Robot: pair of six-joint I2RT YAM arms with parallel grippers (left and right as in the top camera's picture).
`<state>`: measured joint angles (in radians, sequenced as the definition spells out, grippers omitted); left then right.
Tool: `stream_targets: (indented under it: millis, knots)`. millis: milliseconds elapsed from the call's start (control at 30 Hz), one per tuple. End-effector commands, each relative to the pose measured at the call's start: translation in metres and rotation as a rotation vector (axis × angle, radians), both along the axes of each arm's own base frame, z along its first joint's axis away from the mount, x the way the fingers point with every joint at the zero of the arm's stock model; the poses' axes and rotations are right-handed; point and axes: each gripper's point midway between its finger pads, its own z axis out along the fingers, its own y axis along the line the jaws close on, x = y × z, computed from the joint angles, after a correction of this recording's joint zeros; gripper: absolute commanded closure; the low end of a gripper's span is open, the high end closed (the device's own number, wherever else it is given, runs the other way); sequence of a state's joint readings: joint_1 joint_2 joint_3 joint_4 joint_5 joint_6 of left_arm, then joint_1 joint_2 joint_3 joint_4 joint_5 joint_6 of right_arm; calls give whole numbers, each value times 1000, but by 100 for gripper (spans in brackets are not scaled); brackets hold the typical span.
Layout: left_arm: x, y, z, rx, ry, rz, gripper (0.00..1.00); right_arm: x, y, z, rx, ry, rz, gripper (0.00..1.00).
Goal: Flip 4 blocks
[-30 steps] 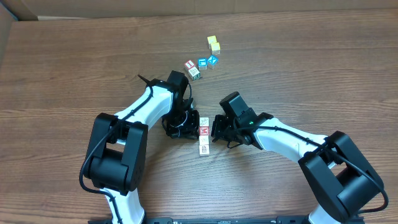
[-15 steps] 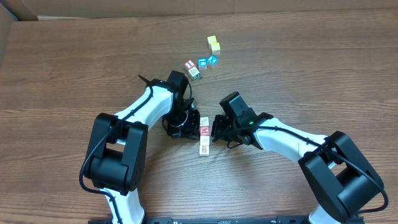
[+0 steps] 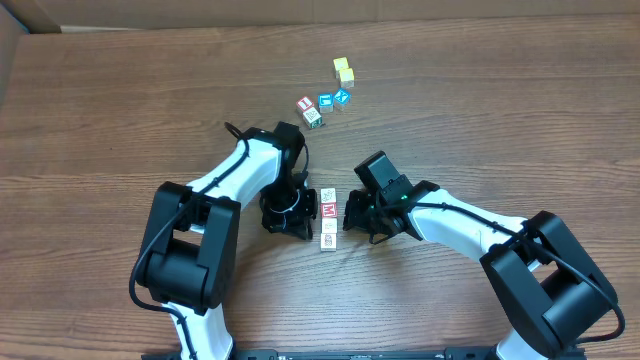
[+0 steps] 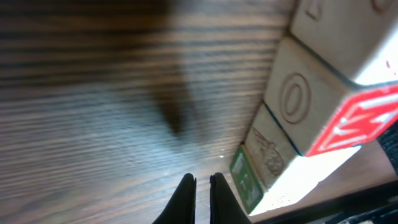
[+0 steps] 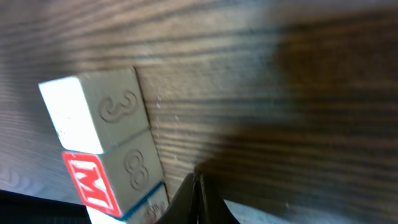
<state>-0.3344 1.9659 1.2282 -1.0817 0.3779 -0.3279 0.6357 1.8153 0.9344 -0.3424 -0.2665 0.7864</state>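
**Both pairs of fingers pressed together beside the line of blocks**

My left fingers (image 3: 300,220) are pressed together and they pinch nothing. They are low over the desk (image 3: 100,120), just beside the left side of a line of blocks (image 3: 327,218). My right fingers (image 5: 196,199) are also pressed together into one dark point with nothing between them, and they are just beside the right side of the same line. So the line lies between my two arms, near the middle of the desk.

From above I count four blocks in this line, one touching the next. The M block (image 3: 328,211) is second from the far end, with its white letter on red facing up. In my left wrist view the green-print block (image 4: 245,183) is the one nearest to my fingertips; I cannot tell if I touch it. In my right wrist view the block with a 3 (image 5: 106,112) sits against the M block, and the M block has an 8 on its side face.

A second group of blocks (image 3: 322,105), with red, green and blue borders, lies farther away. Two yellow cubes (image 3: 344,70) sit just behind this group.
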Motion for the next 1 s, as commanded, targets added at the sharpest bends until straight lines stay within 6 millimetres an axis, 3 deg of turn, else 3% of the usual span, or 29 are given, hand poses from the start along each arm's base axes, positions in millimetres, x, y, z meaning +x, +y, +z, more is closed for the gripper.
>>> stream_targets:
  millis: [0,400,733,967]
  knots:
    - [-9,-6,-4,-10,14,-46,96,-4,3,5,12,24,11,96]
    - [-14,-19,-1,-53,31,-40,96,-8,0,3,-1,41,12,96]
    - [-12,-18,-2,-49,27,-36,96,-8,1,4,-1,38,15,96]
    - [-1,-8,-2,-5,-8,-33,96,9,-5,6,9,-12,7,96]
